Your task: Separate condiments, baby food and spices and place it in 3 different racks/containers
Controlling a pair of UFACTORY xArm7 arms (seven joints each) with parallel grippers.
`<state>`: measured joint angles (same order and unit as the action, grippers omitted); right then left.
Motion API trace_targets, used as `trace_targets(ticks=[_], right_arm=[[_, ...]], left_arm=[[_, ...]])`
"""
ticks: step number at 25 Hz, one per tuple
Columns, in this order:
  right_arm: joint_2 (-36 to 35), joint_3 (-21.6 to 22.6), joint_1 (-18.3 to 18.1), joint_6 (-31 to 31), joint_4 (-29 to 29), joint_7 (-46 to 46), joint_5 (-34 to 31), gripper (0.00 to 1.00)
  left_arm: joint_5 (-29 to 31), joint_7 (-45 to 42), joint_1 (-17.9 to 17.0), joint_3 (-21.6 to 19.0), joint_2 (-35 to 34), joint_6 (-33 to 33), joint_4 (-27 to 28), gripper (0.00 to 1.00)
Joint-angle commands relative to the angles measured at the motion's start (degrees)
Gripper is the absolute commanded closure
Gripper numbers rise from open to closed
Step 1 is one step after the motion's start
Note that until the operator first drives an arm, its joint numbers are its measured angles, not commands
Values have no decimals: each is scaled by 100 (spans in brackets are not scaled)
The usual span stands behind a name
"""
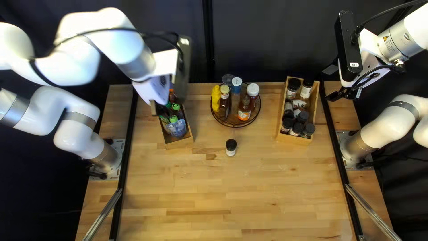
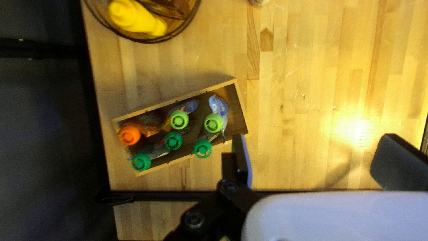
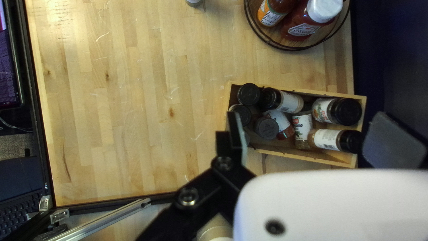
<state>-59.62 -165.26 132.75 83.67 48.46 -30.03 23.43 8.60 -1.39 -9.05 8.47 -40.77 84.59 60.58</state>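
At the left of the top left view, the left wooden box (image 1: 179, 143) of baby food pouches (image 1: 177, 127) is partly hidden by the left end effector (image 1: 156, 106), its fingers spread. Condiment bottles (image 1: 244, 114) are held in the round rack (image 1: 234, 127), spice jars (image 1: 297, 127) in the right wooden box (image 1: 292, 139). The right end effector (image 1: 331, 82) is parted. On the surface (image 1: 200, 192), a lone black-capped jar (image 1: 230, 147) is cut off in both wrist views.

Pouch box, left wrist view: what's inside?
The wooden box holds six capped pouches: one orange cap, two light green caps, three darker green caps. They cover parts of the pouches; anything directly underneath can't be seen.
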Motion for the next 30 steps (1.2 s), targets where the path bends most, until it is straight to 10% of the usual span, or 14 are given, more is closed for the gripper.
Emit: trace_targets(ticks=[1,30], right_arm=[[0,0,0,0,0,0,0,0],[0,0,0,0,0,0,0,0]], left_arm=[[39,-329,159,-256,-638,204,-126,0],[-51,-499,243,-279,-1366,98,-532,0]])
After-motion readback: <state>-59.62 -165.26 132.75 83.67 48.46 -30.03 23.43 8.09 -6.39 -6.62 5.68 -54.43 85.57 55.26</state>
